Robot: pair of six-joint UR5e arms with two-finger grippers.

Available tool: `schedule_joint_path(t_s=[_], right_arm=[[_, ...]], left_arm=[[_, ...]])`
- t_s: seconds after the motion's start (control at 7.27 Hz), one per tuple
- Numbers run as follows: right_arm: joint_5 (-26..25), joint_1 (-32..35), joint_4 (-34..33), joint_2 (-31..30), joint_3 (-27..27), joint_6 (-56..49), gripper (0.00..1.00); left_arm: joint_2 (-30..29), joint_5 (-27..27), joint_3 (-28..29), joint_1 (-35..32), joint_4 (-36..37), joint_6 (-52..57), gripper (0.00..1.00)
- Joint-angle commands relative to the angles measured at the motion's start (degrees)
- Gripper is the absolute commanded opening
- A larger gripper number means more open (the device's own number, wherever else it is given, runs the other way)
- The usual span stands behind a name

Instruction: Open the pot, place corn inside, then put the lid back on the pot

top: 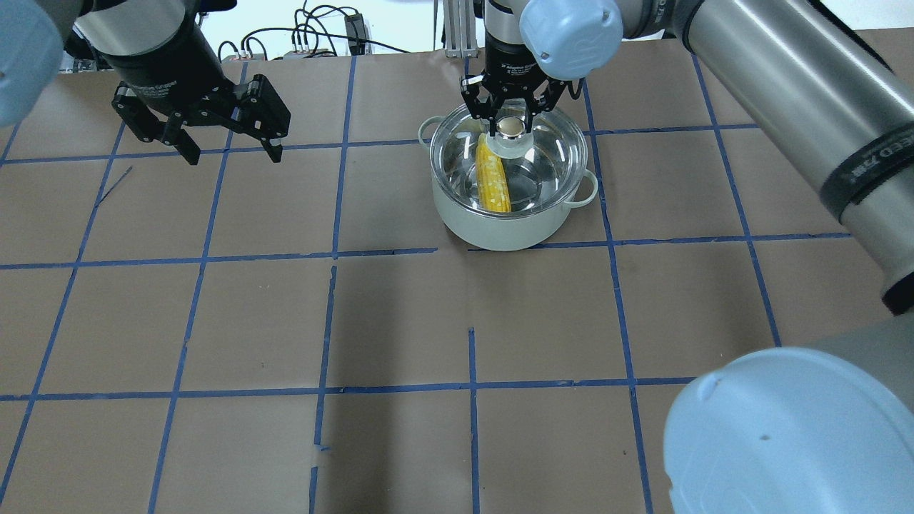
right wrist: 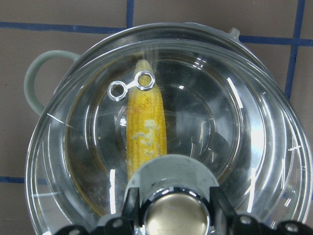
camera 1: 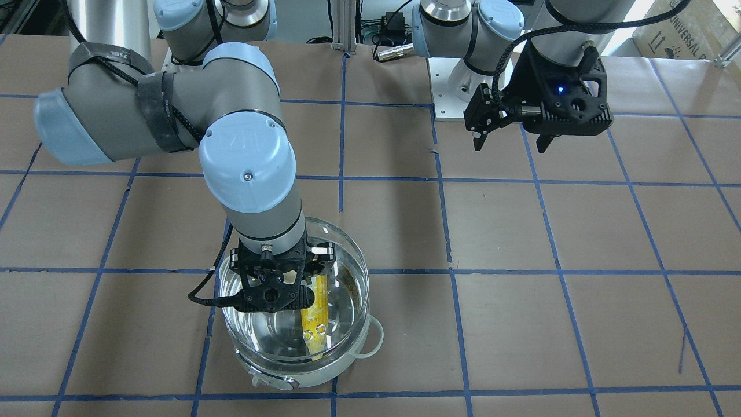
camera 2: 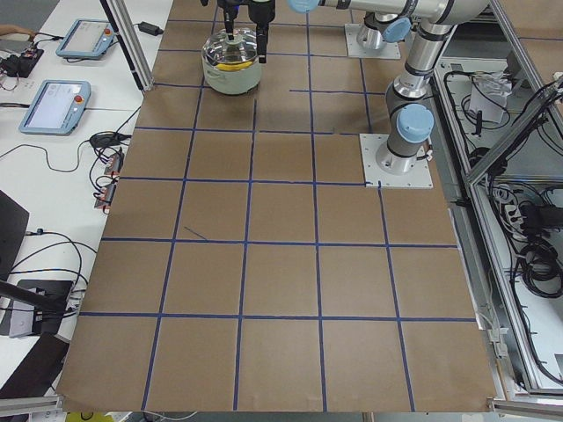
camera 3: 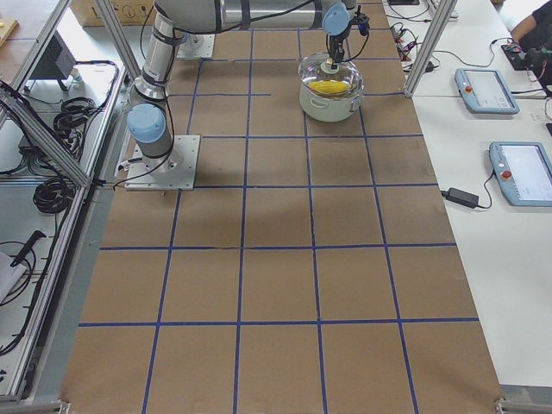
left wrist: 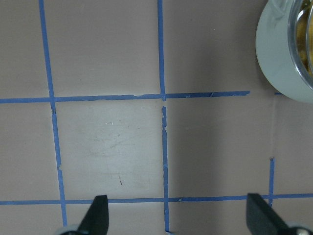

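Your right gripper (top: 511, 123) stands upright over the pot (top: 500, 228) in the upper middle of the overhead view. Its two fingers are closed in on the metallic knob (top: 510, 128) at the centre of the lid (top: 546, 153), one on each side. The corn (top: 493, 178) already lies inside, visible through the glass and running slantwise across the pot's floor left of the knob. From these views you cannot tell whether the lid's steel rim has settled all the way round on the pot or sits a touch high. Treat the lid as glass: stiff, likely fairly heavy for its size, and liable to chip or crack if it drops or lands cocked on the rim. The knob is the only sensible hold, but it looks polished and rounded, so it will probably be slippery. Keep the grip low on it, against the pale disc, and keep the lid level instead of letting it swing. The pot is probably light and could slide on the paper-covered table (top: 400, 321) if you push sideways, so press straight down only. Its pale loop handle (top: 589, 189) is the place to steady it if needed. Your left gripper (top: 234, 155) hangs at the upper left of the overhead view, jaws spread wide and holding nothing, well apart from the pot.
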Motion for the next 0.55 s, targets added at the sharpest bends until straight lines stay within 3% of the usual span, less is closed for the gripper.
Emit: schedule_joint_path(t_s=[0.0,0.41], right_arm=[[0.0,0.0,-1.0,0.7,0.1,0.0,0.43],[0.0,-0.1,-1.6,1.1,-0.1,-0.1,0.43]], left_arm=[[0.5,0.2,-0.5,1.3,0.1,0.3,1.0],[0.3,0.2,-0.5,1.6,0.1,0.3,1.0]])
